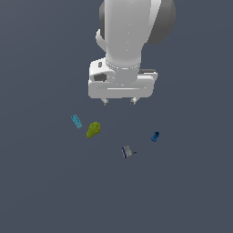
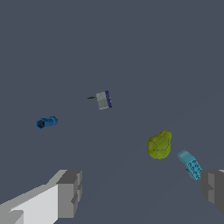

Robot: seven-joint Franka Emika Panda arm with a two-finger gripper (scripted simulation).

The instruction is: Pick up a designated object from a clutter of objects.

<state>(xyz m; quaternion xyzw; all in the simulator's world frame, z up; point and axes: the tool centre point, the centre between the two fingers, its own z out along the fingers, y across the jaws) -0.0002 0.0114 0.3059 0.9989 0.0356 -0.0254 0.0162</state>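
The yellow-green lumpy blob (image 1: 93, 129) lies on the dark floor, towards the exterior view's left; it also shows in the wrist view (image 2: 159, 145). A light-blue flat block (image 1: 76, 121) lies close beside it, seen in the wrist view too (image 2: 190, 164). A dark-blue small cylinder (image 1: 155, 136) (image 2: 46, 122) and a grey-and-navy boxy piece (image 1: 127, 152) (image 2: 103, 100) lie apart from them. My gripper (image 1: 119, 101) hangs above the floor, open and empty, behind the items. Its fingers (image 2: 70, 194) stand wide apart in the wrist view.
The floor (image 1: 182, 191) is one flat dark grey-blue surface with no edges or walls in view. The white arm (image 1: 129, 32) fills the upper middle of the exterior view.
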